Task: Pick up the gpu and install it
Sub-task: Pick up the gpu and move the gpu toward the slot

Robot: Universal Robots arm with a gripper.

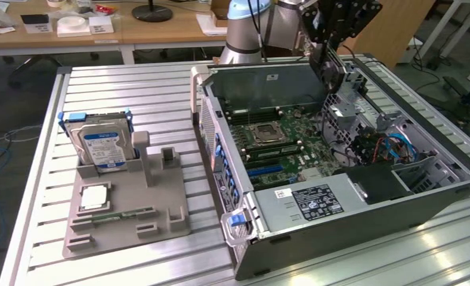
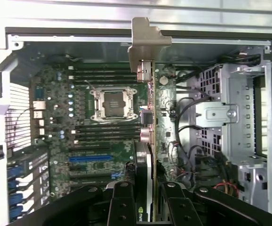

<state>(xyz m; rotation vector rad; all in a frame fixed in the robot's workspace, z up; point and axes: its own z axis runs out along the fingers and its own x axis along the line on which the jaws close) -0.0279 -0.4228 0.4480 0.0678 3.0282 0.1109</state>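
My gripper (image 1: pixel 336 27) hangs over the far side of the open computer case (image 1: pixel 458 173) and is shut on the gpu (image 1: pixel 328 68), which hangs edge-down above the case interior. In the wrist view the gpu (image 2: pixel 148 141) runs edge-on away from the gripper (image 2: pixel 148 207), its black fingers (image 2: pixel 122 205) pressing both faces. Its silver bracket (image 2: pixel 143 42) is at the far end, over the case wall. Below lies the green motherboard (image 2: pixel 112 141) with the processor socket (image 2: pixel 113 103) and a blue expansion slot (image 2: pixel 91 158). The card is above the board, not seated.
A grey parts holder (image 1: pixel 159 205) stands on the slatted table at the exterior view's left, carrying a silver hard drive (image 1: pixel 104 146) and a narrow memory stick (image 1: pixel 117 214). Inside the case are a metal drive cage (image 2: pixel 239 127), cables (image 1: pixel 386 146) and a power supply (image 1: pixel 315 199).
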